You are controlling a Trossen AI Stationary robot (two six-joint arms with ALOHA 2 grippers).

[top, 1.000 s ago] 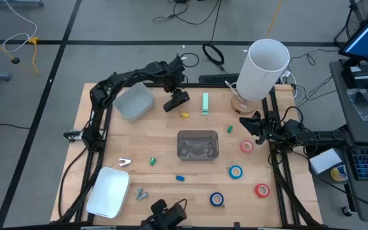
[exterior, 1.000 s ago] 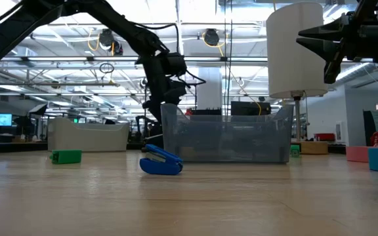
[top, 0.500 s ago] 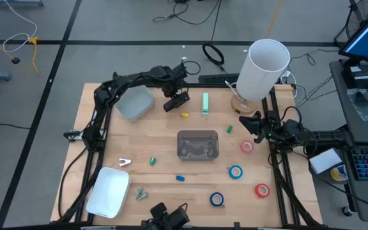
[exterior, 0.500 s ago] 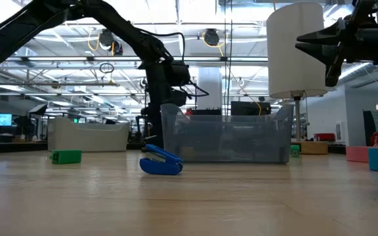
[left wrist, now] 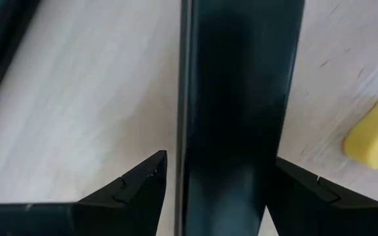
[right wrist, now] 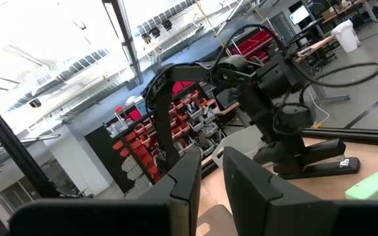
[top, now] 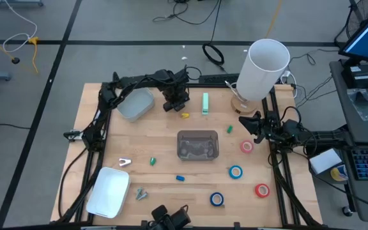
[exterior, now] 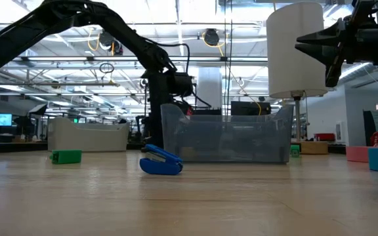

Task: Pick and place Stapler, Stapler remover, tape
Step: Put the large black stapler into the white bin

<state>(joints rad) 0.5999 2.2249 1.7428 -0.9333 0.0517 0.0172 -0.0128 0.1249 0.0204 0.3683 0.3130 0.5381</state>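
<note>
High view: left gripper (top: 176, 98) is down over the black stapler (top: 181, 102), at 11 o'clock from the clear bin (top: 197, 133). Right gripper (top: 256, 124) waits at 2 o'clock from the bin, over the table top. The tape rolls lie at 3 to 5 o'clock: pinkish red roll (top: 246, 146), blue roll (top: 236, 171), second blue roll (top: 216, 199), red roll (top: 262, 190).

Low view: left arm drops behind the bin. A blue clip-like piece (exterior: 161, 161) lies in front, maybe the staple remover.

Left wrist view: fingers spread wide astride the stapler's dark body, a sliver of wood showing by one finger (left wrist: 143, 187), so probably not clamped yet. To do it well: centre on the body, close firmly, lift straight.

Right wrist view: the right gripper's fingers are nearly together, holding nothing. The stapler lies flat on the wood.

Around it: yellow piece (top: 184, 115) just beside at 5 o'clock, green block (top: 205, 103) near at 3 o'clock, grey tray (top: 135, 104) at 9 o'clock. The yellow piece could get nudged. The bin's wall needs clearing if the stapler goes there.
</note>
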